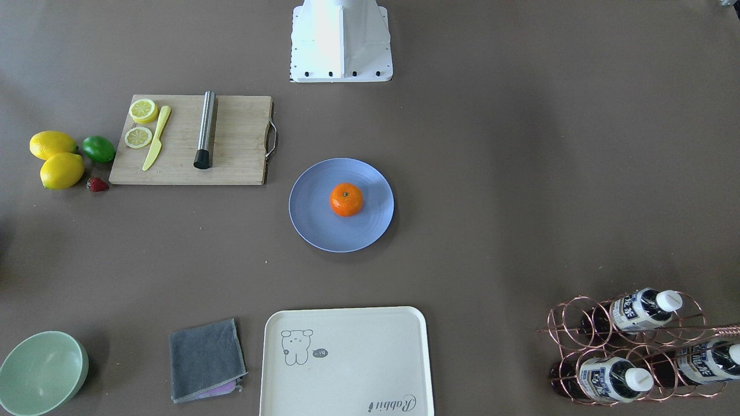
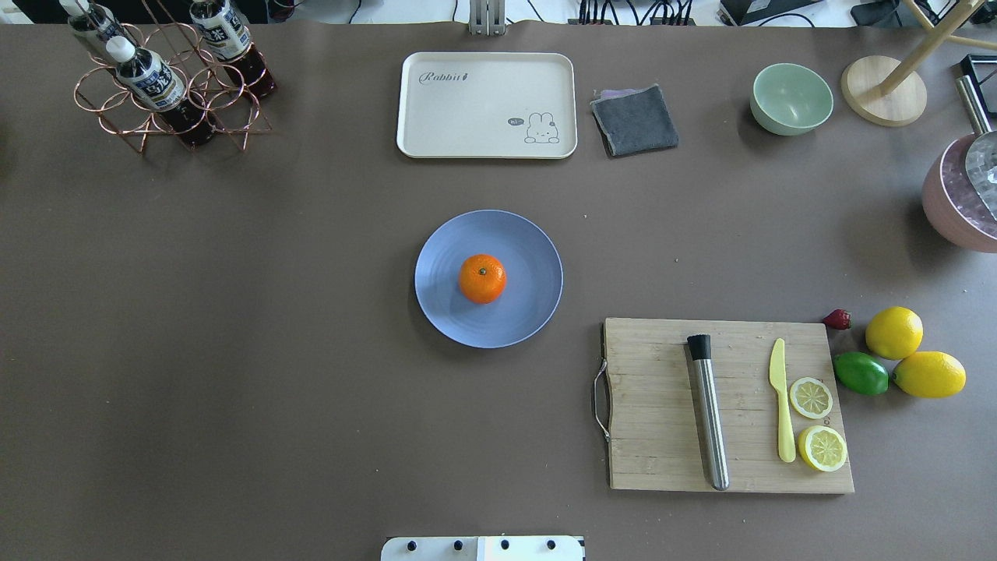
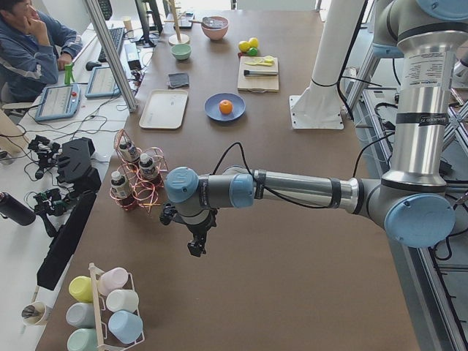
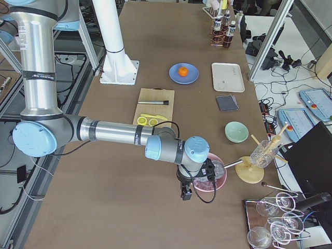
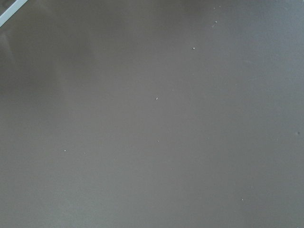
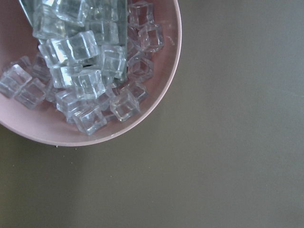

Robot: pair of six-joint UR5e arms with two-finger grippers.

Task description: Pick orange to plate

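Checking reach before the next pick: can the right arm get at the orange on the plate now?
Probably yes. The orange sits alone on the plate, mid-table. The right gripper hangs by the pink ice bowl at the table's end; nothing tall stands between.

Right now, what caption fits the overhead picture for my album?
An orange rests in the middle of the blue plate, near a cutting board with lemon slices.

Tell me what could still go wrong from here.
1. The orange sits loose near the middle of the flat plate; a bump could roll it off.
2. The right gripper hangs close by the pink bowl of ice cubes; a careless move might knock it.
3. The left gripper hangs not far from the bottle rack, with the same risk.
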